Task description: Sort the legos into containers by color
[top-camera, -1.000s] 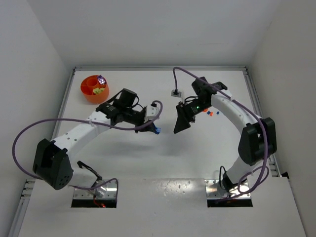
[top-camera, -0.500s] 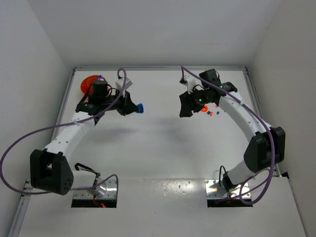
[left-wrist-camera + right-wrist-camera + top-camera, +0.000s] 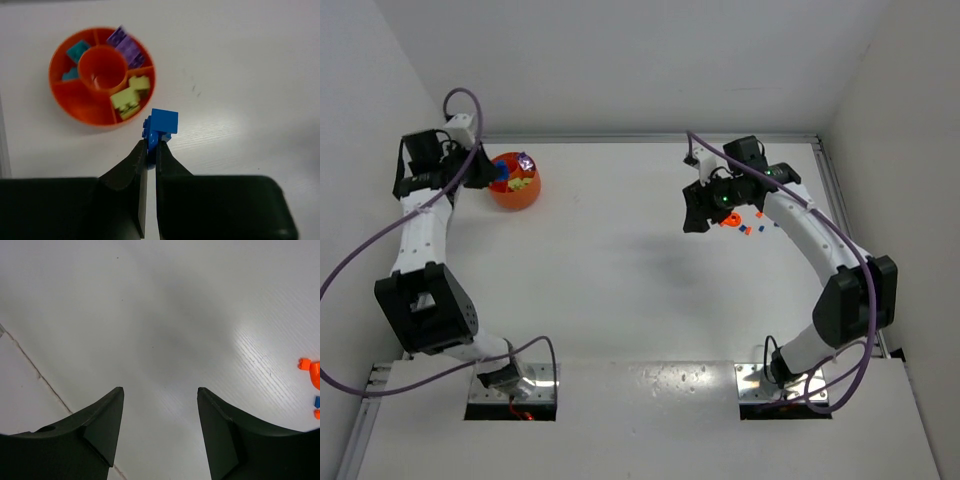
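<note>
In the top view, the left gripper point(image 3: 485, 174) hangs at the left rim of the orange bowl point(image 3: 523, 193), over the far left corner of the table point(image 3: 620, 300). The right gripper point(image 3: 694, 216) hovers well apart on the other side. A small cluster of loose bricks point(image 3: 744, 226), orange and blue, lies on the table just to its right.

In the left wrist view, the jaws are clenched on a blue brick point(image 3: 161, 125). They pinch it by its near edge, so most of it stands out past the tips. The bowl lies ahead and to the left of the tips, its rim just beside the brick. Its ring is split into compartments: 2 teal bricks point(image 3: 75, 52) sit in the far-left one, purple bricks point(image 3: 126, 45) in the far one, and yellow-green bricks point(image 3: 129, 95) in the one nearest the tips.

In the right wrist view, the jaws are spread wide and released, with only table surface showing between them. The loose orange and blue bricks sit ahead of the right finger and off to its right, at the edge of the view.
</note>
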Robot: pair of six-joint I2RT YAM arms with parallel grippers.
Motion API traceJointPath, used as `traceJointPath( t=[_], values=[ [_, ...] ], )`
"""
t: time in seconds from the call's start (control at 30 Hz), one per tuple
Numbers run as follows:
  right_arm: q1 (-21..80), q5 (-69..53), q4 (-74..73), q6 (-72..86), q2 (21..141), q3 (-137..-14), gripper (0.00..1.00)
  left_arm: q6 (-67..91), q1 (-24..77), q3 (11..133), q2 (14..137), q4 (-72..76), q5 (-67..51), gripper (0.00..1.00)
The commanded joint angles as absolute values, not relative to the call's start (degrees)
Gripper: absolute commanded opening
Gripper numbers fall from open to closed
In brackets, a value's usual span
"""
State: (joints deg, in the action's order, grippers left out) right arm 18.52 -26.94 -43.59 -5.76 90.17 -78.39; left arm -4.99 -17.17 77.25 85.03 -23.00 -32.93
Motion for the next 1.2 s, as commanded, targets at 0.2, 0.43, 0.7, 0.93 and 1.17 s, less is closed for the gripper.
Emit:
traceJointPath(
  t=[0.2,0.43,0.7,0.93,1.17],
  values=[
    [18.6,-26.7,-42.5,-5.5,91.7,-80.7,0.61,17.5,-21.7,72.0,83.3,-16.4,-22.1,0.0],
    [18.6,-26.7,-42.5,-5.5,91.7,-80.7,0.61,26.6,-20.7,74.1,86.1,-15.8,-6.1,0.0],
    [18.6,-26.7,-42.5,-5.5,91.7,-80.1,0.61,37.9,-20.7,78.2,91.7,-18.5,-1.9,0.0],
    [18.6,-26.7,-42.5,-5.5,92.2,-80.1,0.61,43.0,-20.0,81.1,97.4,-19.8,-4.3,0.0],
    [18.6,-27.2,-42.5,-5.5,93.2,-80.1,0.61,44.7,-18.2,83.8,100.8,-19.8,-3.8,0.03]
  ],
)
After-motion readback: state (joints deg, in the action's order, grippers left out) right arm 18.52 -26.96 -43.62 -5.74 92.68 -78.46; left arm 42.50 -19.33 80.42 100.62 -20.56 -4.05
